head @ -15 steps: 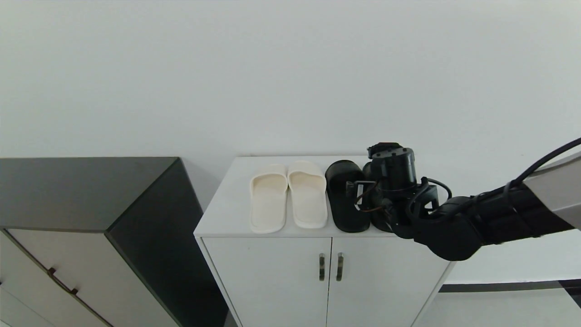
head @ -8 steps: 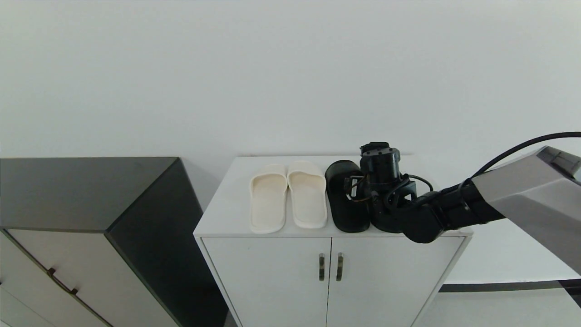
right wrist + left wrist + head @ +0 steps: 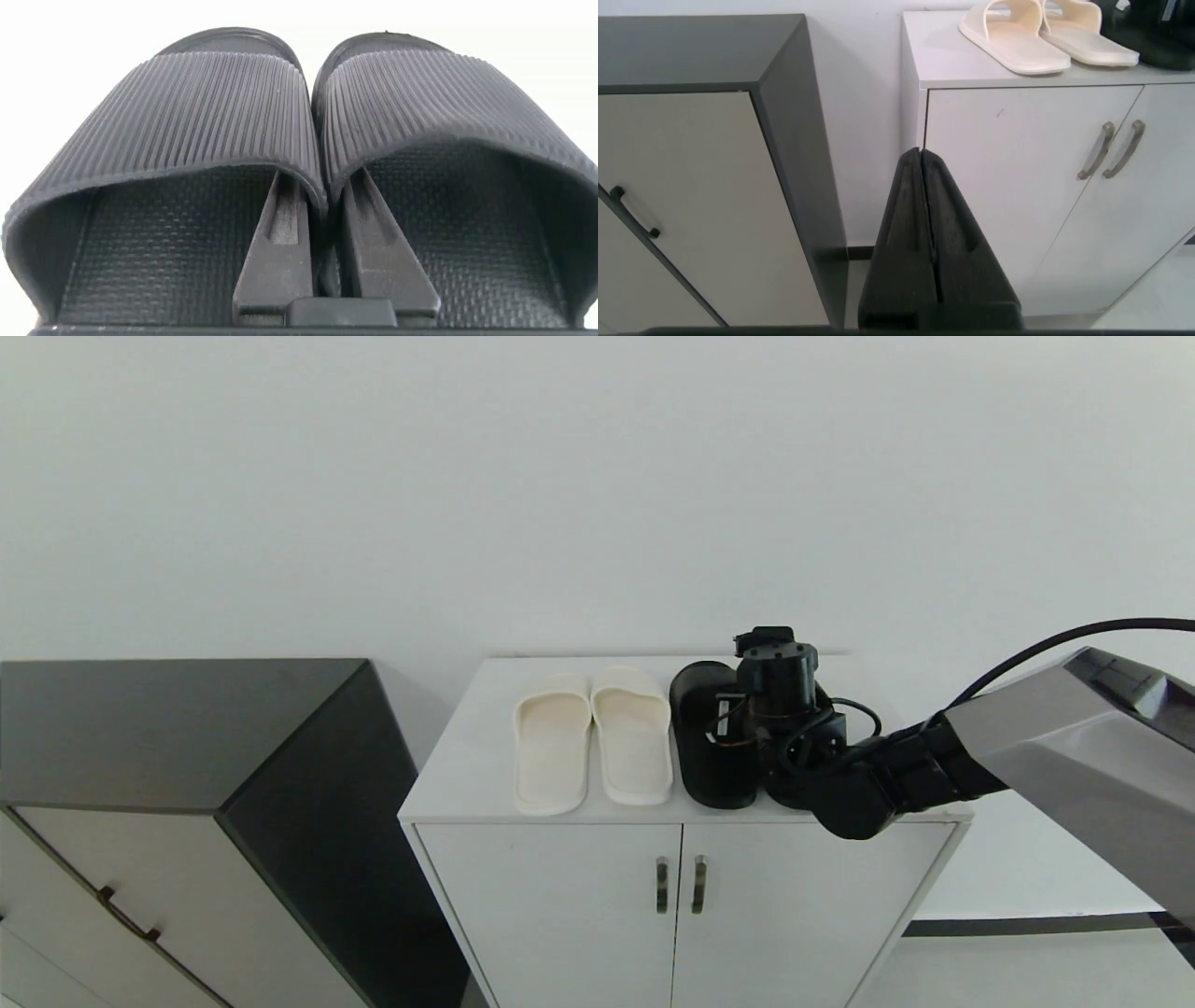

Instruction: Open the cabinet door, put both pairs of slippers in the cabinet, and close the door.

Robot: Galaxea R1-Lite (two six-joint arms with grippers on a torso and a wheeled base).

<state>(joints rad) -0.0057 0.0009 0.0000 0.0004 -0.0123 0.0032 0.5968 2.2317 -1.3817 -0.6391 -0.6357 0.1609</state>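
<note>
A pair of black slippers (image 3: 711, 737) lies on the right part of the white cabinet's top (image 3: 462, 761), beside a pair of cream slippers (image 3: 593, 737). My right gripper (image 3: 322, 191) reaches into the black pair from the heel side. One finger (image 3: 276, 233) lies in each slipper, pressing the two inner walls together under the ribbed straps (image 3: 196, 112). Both cabinet doors are shut, their handles (image 3: 680, 885) side by side. My left gripper (image 3: 923, 233) hangs low before the cabinet, shut and empty. The left wrist view also catches the cream slippers (image 3: 1046, 33) and handles (image 3: 1111, 149).
A dark cabinet with light grey door fronts (image 3: 187, 737) stands close to the left of the white one, also seen from the left wrist (image 3: 691, 56). A plain white wall runs behind. Floor shows at the lower right (image 3: 1027, 961).
My right arm has pushed forward and left over the cabinet top, driving the fingers deeper into the black pair. The left black slipper has shifted slightly.
</note>
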